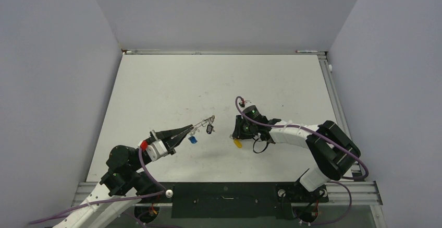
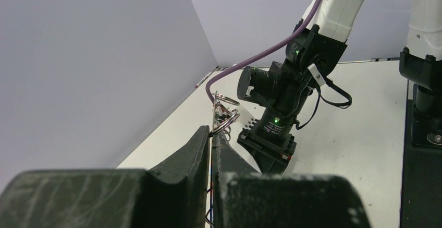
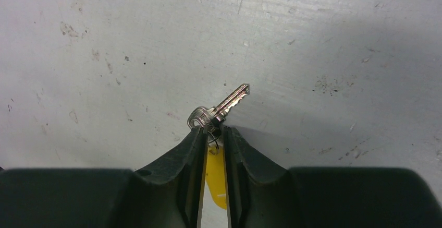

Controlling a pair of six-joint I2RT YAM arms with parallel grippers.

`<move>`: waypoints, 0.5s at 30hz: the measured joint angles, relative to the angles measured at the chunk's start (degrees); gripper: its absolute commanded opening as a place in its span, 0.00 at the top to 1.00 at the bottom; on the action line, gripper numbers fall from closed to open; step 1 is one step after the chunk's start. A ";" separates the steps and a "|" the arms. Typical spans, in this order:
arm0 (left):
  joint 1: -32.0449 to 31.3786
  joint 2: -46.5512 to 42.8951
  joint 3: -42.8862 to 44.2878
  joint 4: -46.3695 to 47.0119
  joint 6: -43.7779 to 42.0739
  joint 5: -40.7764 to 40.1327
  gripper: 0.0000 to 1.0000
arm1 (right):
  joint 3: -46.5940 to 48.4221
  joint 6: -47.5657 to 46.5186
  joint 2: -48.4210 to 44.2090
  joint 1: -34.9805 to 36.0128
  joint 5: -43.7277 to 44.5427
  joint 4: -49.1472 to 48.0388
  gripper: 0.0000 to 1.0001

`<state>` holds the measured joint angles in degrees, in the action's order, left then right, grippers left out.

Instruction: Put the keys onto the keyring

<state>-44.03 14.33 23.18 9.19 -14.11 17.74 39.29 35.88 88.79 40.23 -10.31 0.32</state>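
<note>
My left gripper (image 1: 192,127) is shut on the keyring (image 1: 203,122), a thin wire loop held above the table. A dark-rimmed key (image 1: 209,129) and a blue-headed key (image 1: 192,140) hang from it. In the left wrist view the keyring (image 2: 225,122) sticks out past the closed fingertips of the left gripper (image 2: 213,133). My right gripper (image 1: 238,135) points down at the table over the yellow key (image 1: 237,143). In the right wrist view the right gripper (image 3: 213,130) is closing on the silver key (image 3: 229,102) at its head. The key's yellow tag (image 3: 216,173) shows in the narrow gap between the fingers.
The white table (image 1: 172,82) is scuffed and walled by grey panels on three sides. A purple cable (image 1: 250,117) loops over the right wrist. The right arm's black wrist (image 2: 281,92) stands close in front of the left gripper.
</note>
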 measured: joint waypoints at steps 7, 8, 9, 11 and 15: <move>0.00 0.00 0.00 0.00 0.00 0.07 1.00 | 0.04 -0.74 0.00 0.11 -0.04 0.22 0.95; 0.00 0.00 0.00 0.00 0.00 0.07 1.00 | 0.09 -0.81 0.02 0.31 -0.07 0.33 0.95; 0.00 0.00 0.00 0.00 -0.02 0.07 1.00 | 0.20 -0.87 0.02 0.37 -0.09 0.59 0.95; 0.00 0.00 0.00 0.00 -0.02 0.07 1.00 | 0.50 -0.98 0.02 0.37 -0.22 1.07 0.95; 0.00 0.00 0.00 0.00 -0.02 0.07 1.00 | 1.62 -2.10 -0.11 0.66 -0.20 2.95 0.95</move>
<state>-44.03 14.33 23.18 9.19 -14.13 17.80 40.91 33.78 88.68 40.88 -10.50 3.27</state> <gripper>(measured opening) 0.008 0.058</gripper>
